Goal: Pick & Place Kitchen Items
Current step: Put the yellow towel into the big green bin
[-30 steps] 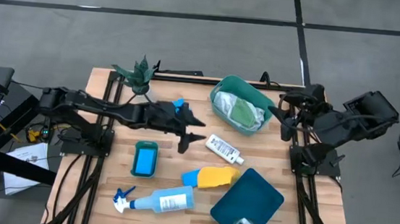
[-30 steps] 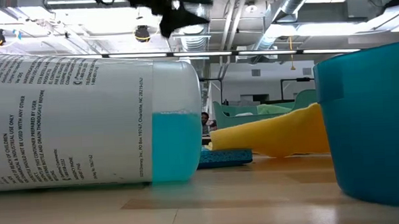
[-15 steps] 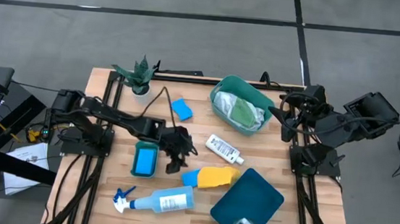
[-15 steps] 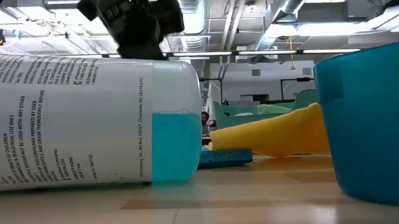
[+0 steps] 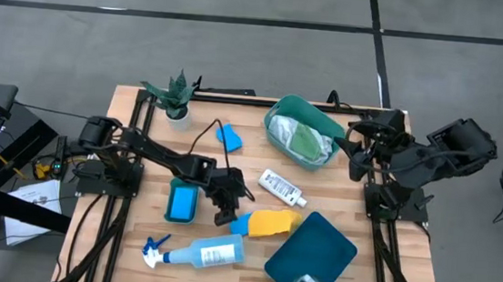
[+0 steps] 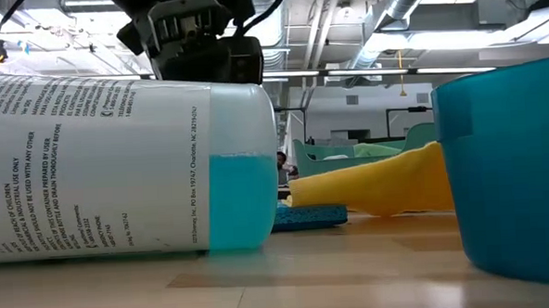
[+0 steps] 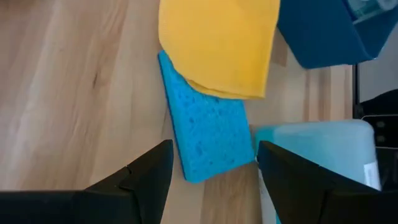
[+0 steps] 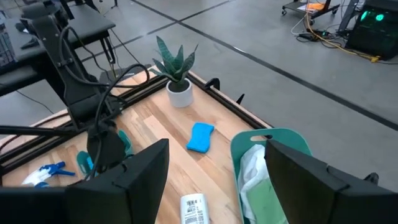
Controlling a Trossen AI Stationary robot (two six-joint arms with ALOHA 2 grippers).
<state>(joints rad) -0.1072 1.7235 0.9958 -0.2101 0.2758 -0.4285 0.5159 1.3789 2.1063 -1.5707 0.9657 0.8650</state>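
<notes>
Left pincer (image 5: 227,214) has come from worktop's far side to middle, now open and empty over blue sponge (image 7: 208,134) under yellow cloth (image 7: 217,43); sponge probably next pick. Right pincer (image 5: 357,155) open, waiting at right edge.

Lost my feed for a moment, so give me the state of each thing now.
left gripper: open, over the blue sponge
right gripper: open, empty
yellow cloth: partly on that sponge
spray bottle: on its side
white bottle: lying flat
teal tub: holds cloths
</notes>
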